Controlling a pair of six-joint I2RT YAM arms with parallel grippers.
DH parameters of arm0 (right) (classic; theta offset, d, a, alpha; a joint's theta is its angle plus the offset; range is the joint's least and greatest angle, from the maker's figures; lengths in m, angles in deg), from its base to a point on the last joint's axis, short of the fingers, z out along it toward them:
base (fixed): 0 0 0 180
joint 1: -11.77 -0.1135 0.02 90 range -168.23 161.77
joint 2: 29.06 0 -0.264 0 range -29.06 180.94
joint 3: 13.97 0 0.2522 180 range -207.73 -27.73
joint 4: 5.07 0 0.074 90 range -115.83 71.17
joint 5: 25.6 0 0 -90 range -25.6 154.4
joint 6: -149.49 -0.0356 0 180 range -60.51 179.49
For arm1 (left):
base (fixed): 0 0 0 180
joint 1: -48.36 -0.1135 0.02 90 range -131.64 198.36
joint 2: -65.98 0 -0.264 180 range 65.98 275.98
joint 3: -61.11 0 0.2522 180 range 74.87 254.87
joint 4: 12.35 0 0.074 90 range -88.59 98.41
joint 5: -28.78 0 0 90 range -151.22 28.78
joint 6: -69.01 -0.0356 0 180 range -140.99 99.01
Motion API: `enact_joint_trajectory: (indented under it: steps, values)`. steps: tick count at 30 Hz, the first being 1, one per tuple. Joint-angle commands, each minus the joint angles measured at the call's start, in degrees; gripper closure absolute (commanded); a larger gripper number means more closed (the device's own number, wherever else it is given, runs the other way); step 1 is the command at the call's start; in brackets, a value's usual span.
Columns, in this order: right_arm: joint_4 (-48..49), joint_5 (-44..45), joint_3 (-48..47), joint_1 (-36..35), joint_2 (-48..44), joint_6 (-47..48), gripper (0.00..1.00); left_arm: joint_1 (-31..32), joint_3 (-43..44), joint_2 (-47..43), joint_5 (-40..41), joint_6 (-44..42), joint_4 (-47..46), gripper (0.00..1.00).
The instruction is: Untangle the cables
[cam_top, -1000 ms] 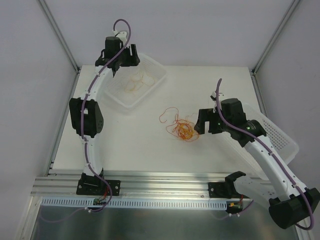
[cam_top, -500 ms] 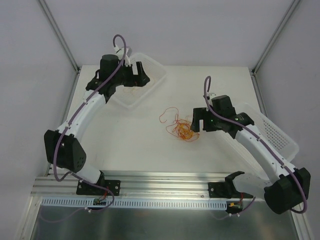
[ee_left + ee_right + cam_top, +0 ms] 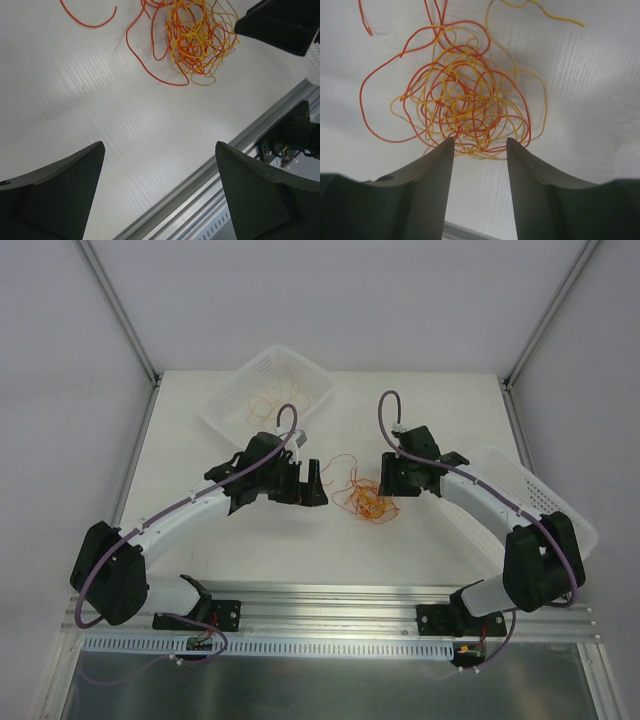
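Left gripper (image 3: pixel 159 146) gapes wide over the table (image 3: pixel 75 90), holding nothing. Right gripper (image 3: pixel 479 142) stands half apart, tips at the cables' (image 3: pixel 465 107) lower edge, nothing clamped.

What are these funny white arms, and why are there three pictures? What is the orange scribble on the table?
These are two robot arms, a left arm and a right arm, bolted to a white table. One picture looks down from above. The other two come from little cameras on each wrist, so you see that arm's own two fingers at the bottom. The pinching part is called the end effector.

The scribble is a tangle of thin orange and red cables, which the robot should untangle. The left end effector is wide open, a little away from the tangle. The right end effector has its fingers at the tangle's edge with a gap between them; I see nothing gripped.

A white basket at the back holds a few loose strands. Another basket sits on the right.
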Motion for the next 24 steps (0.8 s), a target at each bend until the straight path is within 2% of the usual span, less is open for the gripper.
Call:
enact_joint_trajectory:
  steps: [1,5,8,9,11,19,24]
  values:
    - [6.7,1.9,-0.2,-0.2,2.4,-3.6,0.55,2.0,-1.1,-3.2,1.7,3.1,-1.4,0.06]
    - [8.5,2.0,-0.5,-0.2,5.5,-4.5,0.61,2.8,-2.7,-4.2,2.2,4.0,-1.4,0.06]
    - [8.9,2.6,-0.7,-0.3,7.5,-4.7,0.76,2.9,-3.5,-4.9,2.8,4.2,-1.4,0.06]
    - [8.9,2.9,-0.7,-0.7,7.4,-4.5,0.9,2.9,-3.7,-4.9,3.0,4.3,-1.3,0.06]
    - [8.4,3.3,-1.1,-1.5,6.6,-3.5,0.99,2.9,-3.8,-5.0,3.2,4.4,-1.4,0.06]
    - [2.6,3.3,-6.9,-9.5,-1.8,-2.7,0.99,2.9,-1.7,-2.6,3.9,5.9,-1.4,0.06]
    - [3.5,0.6,-9.1,-12.4,-5.2,-6.8,0.99,2.9,0.3,-0.7,4.1,6.9,-1.6,0.06]
